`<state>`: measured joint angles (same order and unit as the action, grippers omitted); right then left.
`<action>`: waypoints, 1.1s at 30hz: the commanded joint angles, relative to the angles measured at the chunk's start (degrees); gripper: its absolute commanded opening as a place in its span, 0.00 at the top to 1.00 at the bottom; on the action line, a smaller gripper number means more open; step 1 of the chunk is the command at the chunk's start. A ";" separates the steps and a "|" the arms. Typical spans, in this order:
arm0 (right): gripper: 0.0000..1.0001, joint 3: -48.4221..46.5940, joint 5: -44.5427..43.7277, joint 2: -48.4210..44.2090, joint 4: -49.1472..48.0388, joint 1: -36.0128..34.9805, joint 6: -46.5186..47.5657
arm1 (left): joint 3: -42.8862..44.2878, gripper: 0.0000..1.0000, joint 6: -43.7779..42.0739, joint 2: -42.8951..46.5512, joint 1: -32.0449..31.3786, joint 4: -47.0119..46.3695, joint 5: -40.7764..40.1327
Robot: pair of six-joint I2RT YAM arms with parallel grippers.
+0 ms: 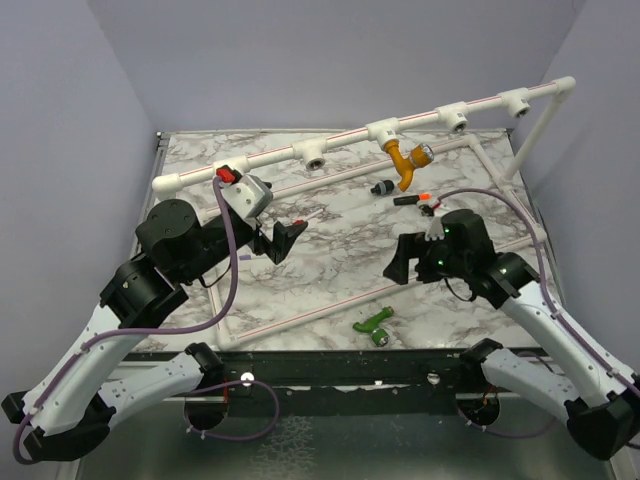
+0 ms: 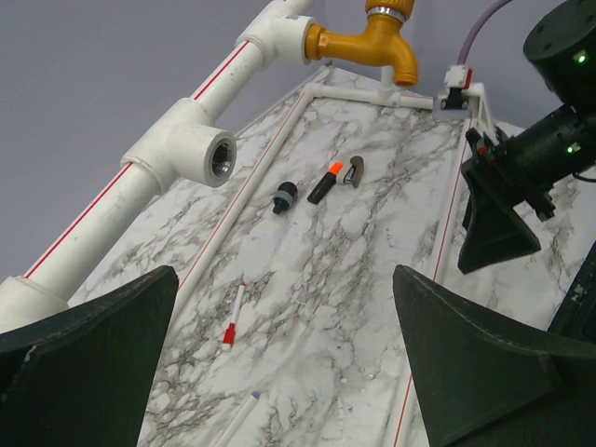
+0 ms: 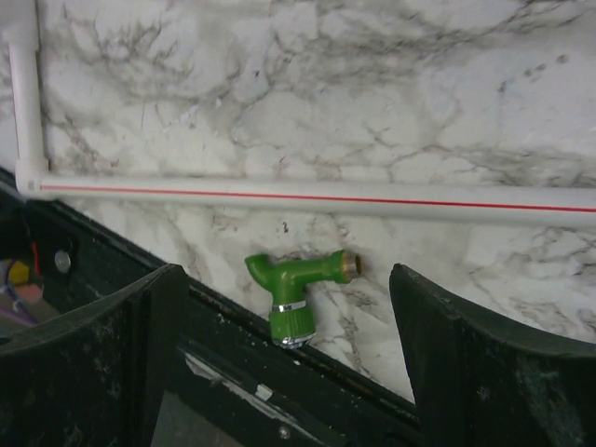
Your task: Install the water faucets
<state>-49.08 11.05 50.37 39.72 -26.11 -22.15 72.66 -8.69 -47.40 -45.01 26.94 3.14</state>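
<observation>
The mustard-orange faucet (image 1: 408, 160) sits in a T-socket of the raised white red-striped pipe (image 1: 340, 145); it shows at the top of the left wrist view (image 2: 377, 39). The green faucet (image 1: 375, 325) lies loose on the marble near the front edge, in front of the low pipe (image 3: 317, 197); in the right wrist view (image 3: 296, 284) it lies between my open fingers, untouched. My left gripper (image 1: 282, 240) is open and empty above the marble, an empty T-socket (image 2: 205, 158) near it. My right gripper (image 1: 402, 262) is open and empty.
A red-tipped pen (image 2: 233, 317) and a purple-tipped pen (image 2: 244, 410) lie on the marble under the left gripper. A small black fitting (image 2: 283, 198) and an orange-tipped black piece (image 2: 326, 182) lie mid-table. The dark table frame (image 3: 279, 391) runs just beside the green faucet.
</observation>
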 commanded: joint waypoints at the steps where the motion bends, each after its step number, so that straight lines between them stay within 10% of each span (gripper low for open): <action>1: 0.06 0.71 -8.43 4.16 -0.82 -7.70 -6.18 | -0.26 0.01 -0.26 0.91 -0.07 -0.31 -1.14; 33: 0.27 4.17 -18.44 18.61 6.51 -31.07 -16.64 | 0.55 0.01 0.93 3.99 -0.05 3.02 -8.49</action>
<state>-44.60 -3.46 65.87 43.53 -54.72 -37.39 72.62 -8.60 -44.60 -45.01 28.75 -2.09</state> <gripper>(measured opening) 0.744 0.987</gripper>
